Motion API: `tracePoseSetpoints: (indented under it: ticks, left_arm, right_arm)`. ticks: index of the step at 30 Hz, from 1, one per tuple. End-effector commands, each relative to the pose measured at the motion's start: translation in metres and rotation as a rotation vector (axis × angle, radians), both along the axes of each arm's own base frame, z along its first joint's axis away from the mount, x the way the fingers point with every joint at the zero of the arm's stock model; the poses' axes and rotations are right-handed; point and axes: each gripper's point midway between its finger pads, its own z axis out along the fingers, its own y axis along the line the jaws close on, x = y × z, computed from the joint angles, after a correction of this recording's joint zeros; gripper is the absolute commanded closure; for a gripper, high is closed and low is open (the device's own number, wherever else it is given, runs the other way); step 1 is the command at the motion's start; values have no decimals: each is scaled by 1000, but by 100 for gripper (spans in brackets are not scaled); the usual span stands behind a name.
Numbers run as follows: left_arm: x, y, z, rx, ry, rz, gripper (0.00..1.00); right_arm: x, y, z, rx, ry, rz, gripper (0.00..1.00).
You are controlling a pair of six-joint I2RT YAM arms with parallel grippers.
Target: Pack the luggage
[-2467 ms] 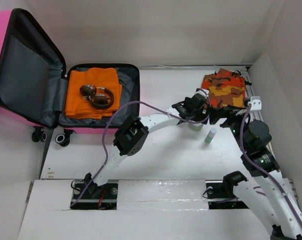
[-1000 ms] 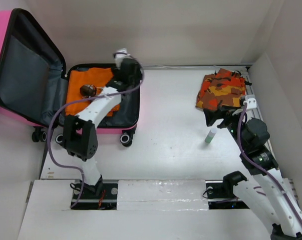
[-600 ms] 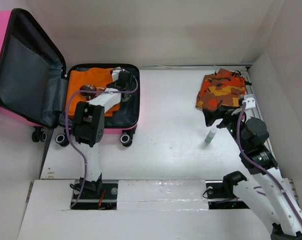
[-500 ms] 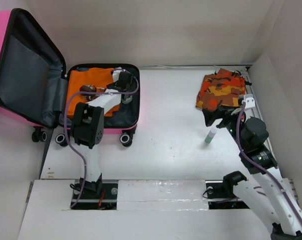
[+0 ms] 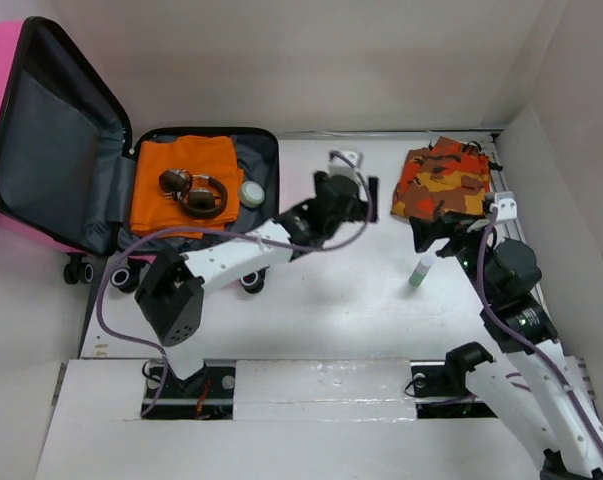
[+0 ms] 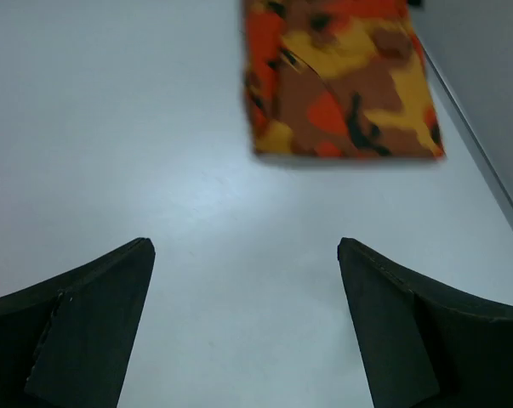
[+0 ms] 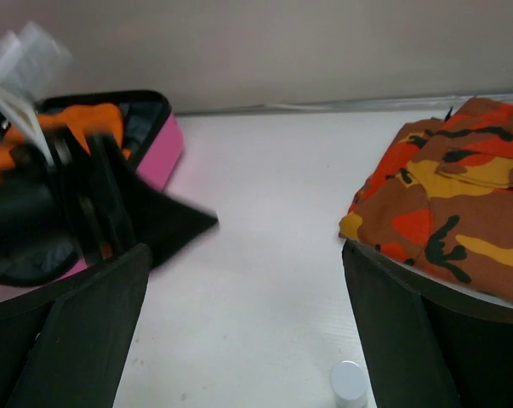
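— Jar (image 5: 251, 193) packed yet?
— Yes. It now lies in the luggage (image 5: 56, 150), open at the far left, beside the headphones (image 5: 196, 192) on the orange cloth (image 5: 181, 160). The left tool (image 6: 243, 255) has swung out, jaws apart and empty, toward the camouflage cloth (image 5: 443, 180).
— And the right tool (image 7: 243, 251)?
— Spread wide above the small bottle (image 5: 421, 270), holding nothing. Two items likely remain.
— Surroundings?
— White tabletop (image 5: 331, 300), boxed in by plain white walls (image 5: 331, 60).
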Motion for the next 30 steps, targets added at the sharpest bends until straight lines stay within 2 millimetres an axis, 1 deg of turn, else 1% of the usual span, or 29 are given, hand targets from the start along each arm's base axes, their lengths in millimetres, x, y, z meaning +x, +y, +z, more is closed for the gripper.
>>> tracePoseSetpoints:
  ticks: [1,2,3,4,5,6,7,8,9,10,11,13,14,15,17,18,20,21,22,24,26,28,30]
  left_arm:
    - [-56,-57,-25,31,3,-259,13]
    - [-68,-68,-35,34,15,-303,13]
    - [-79,-79,-31,17,6,-339,13]
    - [-101,-97,-32,2,6,-407,13]
    - [-109,-103,-41,22,10,-430,13]
    - [-116,-112,-38,9,7,-461,13]
    - [-131,-126,-41,4,19,-517,13]
    - [-136,-134,-41,1,9,-543,13]
    - [-135,-136,-43,3,10,-543,15]
    - [-143,-143,-47,5,16,-567,15]
    - [-143,-153,-52,5,24,-584,15]
    - [-140,-160,-59,17,34,-584,15]
    - [-142,-166,-64,34,33,-597,15]
    - [-139,-168,-67,39,31,-585,15]
    - [-134,-174,-68,47,17,-577,16]
    - [-133,-181,-70,54,16,-594,17]
    - [-130,-187,-71,54,16,-594,17]
    - [-128,-193,-73,59,20,-594,19]
    - [-125,-194,-74,72,13,-588,22]
    - [-121,-197,-76,87,6,-581,22]
    - [-119,-203,-81,91,9,-581,27]
    - [-117,-206,-84,102,7,-584,35]
    - [-116,-208,-86,103,8,-584,49]
  right_arm:
    - [-12,-21,30,56,-92,-98,0]
    - [-17,-24,36,62,-106,-98,0]
    - [-25,-27,44,73,-131,-98,0]
    - [-29,-28,44,74,-133,-98,0]
    - [-33,-30,53,84,-155,-98,0]
    - [-35,-30,55,87,-164,-98,1]
    - [-37,-31,57,91,-172,-98,1]
    - [-37,-33,57,92,-172,-108,1]
    - [-37,-33,57,92,-172,-108,1]
    - [-36,-33,59,91,-171,-108,1]
    - [-36,-31,59,91,-171,-99,1]
    - [-32,-29,55,83,-154,-99,1]
    - [-32,-28,55,82,-154,-90,1]
    - [-32,-26,55,82,-155,-81,1]
    - [-31,-23,55,80,-153,-69,1]
    - [-28,-22,53,76,-145,-69,1]
    - [-28,-22,53,76,-145,-69,1]
    - [-29,-21,55,79,-154,-60,2]
    - [-27,-20,53,76,-145,-60,2]
    - [-27,-20,53,76,-145,-60,2]
    - [-27,-20,53,76,-145,-60,2]
    - [-27,-20,53,76,-145,-60,2]
    - [-27,-20,53,76,-145,-60,2]
